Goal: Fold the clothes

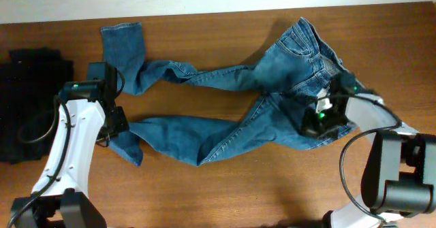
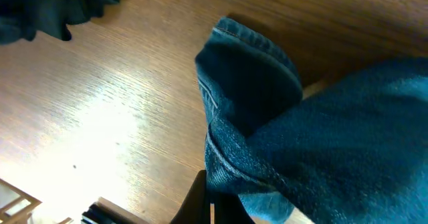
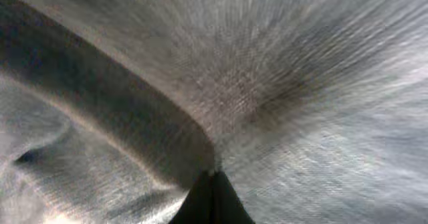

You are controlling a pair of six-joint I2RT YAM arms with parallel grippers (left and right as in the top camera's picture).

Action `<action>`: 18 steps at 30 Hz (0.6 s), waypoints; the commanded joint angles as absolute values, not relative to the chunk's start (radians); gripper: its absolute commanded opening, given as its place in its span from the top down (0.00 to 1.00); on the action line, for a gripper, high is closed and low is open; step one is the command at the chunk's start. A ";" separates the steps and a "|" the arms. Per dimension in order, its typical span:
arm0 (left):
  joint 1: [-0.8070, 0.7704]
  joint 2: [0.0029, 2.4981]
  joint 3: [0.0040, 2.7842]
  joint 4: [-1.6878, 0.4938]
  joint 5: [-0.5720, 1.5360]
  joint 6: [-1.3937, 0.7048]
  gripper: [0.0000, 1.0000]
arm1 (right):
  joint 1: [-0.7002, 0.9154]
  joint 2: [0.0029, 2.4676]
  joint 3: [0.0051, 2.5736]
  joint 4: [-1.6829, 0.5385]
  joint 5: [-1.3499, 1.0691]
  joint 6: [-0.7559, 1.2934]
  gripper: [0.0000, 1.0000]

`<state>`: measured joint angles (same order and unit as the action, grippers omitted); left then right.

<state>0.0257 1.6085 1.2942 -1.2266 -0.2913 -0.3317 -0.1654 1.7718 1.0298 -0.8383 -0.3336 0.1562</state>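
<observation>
The jeans [image 1: 225,129] sprawl across the middle of the table [image 1: 225,201], waistband toward 3 o'clock and both legs trailing crookedly to 9 o'clock. My left gripper [image 1: 116,122] is pinched tight on denim near the hem of the nearer leg, at 8 o'clock. My right gripper [image 1: 320,109] is clamped on a fold at the waist. I judge this to be the straightening step, before any fold. Next I should draw both ends apart evenly and keep clear of the black pile [image 1: 27,99] at 9 o'clock.

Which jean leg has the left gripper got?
The leg nearer the robot, pinched near its cuff by the left gripper; the far leg's cuff lies apart from it.
</observation>
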 commanded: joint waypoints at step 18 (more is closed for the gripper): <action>0.031 1.618 1.291 -1.312 -0.187 -0.323 0.99 | -0.162 1.843 1.270 -0.873 0.290 0.101 0.96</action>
